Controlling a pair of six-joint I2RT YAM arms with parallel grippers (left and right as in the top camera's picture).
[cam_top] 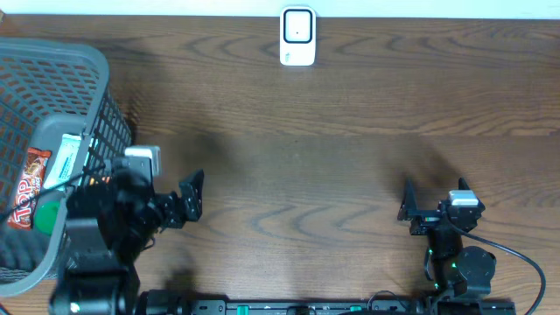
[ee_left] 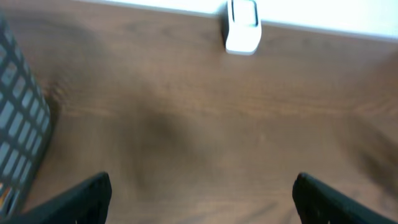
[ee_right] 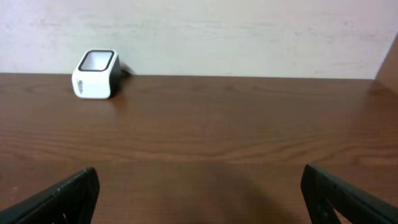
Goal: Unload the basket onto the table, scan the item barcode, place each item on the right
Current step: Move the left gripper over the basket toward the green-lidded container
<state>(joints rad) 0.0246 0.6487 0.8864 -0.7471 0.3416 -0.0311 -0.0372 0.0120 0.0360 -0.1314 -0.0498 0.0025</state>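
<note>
While the overhead view alone shows the red snack packet [cam_top: 26, 188] inside the grey basket [cam_top: 52, 61], far to the left of the white scanner [cam_top: 297, 37], the right wrist view shows only scanner and bare table [cam_top: 332, 114], the left one also the basket's edge, left gripper [cam_top: 194, 194] fingers wide apart, holding nothing, right gripper [cam_top: 435, 194] the same.

A big brown wooden table [ee_right: 249, 124] lies under the right gripper [ee_right: 199, 186] and runs far out in front of it. Past the table's far edge stands a plain, pale wall [ee_right: 249, 37].
</note>
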